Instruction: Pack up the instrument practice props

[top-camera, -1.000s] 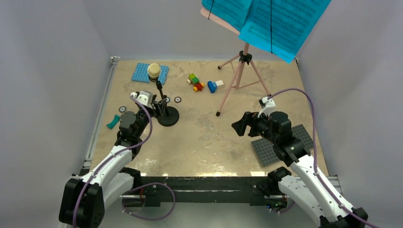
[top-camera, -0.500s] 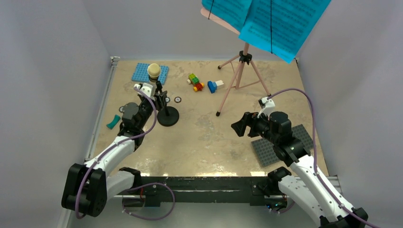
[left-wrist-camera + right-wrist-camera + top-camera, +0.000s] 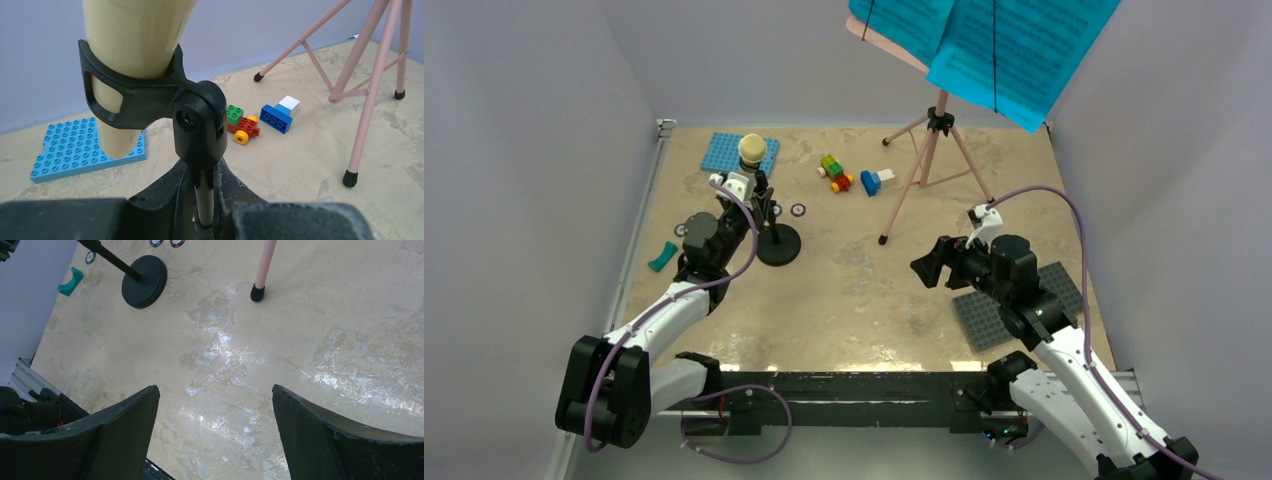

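Note:
The cream toy microphone sits in the clip of the small black mic stand. In the left wrist view the microphone and clip are close above my fingers. My left gripper is shut on the stand's thin pole just under the clip. The pink tripod music stand stands at the back right and carries the cyan sheet-music pages. My right gripper is open and empty above bare table. The stand's round base lies well to the left of it.
A blue baseplate lies at the back left and a grey baseplate under the right arm. Small toy bricks and a blue brick lie mid-back. A teal piece lies by the left edge. Small round discs lie near the base.
My left gripper has moved forward and up along the mic stand to its pole under the clip. The microphone has shifted slightly. The right arm has not moved.

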Action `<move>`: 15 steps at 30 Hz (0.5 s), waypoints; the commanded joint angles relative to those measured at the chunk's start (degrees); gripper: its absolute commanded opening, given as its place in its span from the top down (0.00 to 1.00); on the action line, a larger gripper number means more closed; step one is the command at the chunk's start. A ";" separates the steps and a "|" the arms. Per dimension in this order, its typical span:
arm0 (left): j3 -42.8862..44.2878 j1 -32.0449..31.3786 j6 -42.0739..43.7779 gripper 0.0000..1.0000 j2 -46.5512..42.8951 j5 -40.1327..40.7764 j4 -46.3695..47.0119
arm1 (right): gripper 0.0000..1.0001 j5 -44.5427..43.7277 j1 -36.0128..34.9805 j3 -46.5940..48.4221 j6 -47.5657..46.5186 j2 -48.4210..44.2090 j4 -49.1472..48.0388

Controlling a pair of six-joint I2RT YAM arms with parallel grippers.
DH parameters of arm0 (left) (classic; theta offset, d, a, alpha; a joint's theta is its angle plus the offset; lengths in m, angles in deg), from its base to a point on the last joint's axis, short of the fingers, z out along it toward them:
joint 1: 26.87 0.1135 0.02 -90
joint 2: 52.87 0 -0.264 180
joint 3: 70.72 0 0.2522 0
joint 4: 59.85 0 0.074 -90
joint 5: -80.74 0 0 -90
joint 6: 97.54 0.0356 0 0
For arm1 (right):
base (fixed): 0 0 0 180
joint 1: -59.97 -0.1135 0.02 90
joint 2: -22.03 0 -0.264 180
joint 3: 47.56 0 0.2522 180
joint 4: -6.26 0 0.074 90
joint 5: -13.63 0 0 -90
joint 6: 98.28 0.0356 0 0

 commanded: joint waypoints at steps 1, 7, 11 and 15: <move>1.74 -0.19 0.77 1.00 -0.67 -2.07 4.05 | 0.12 0.22 -0.18 1.19 -0.54 -0.62 -0.29; 2.02 -0.19 -1.31 1.00 -5.01 -5.57 3.69 | 0.12 0.47 -0.21 1.81 -0.10 -0.62 0.15; 2.40 -0.19 -4.34 1.00 -9.31 -9.42 3.34 | 0.13 1.02 -0.20 2.04 0.30 -1.04 0.30; 2.81 -0.19 -8.90 1.00 -13.08 -15.70 2.78 | 0.13 2.35 -0.21 1.78 0.11 -2.22 0.06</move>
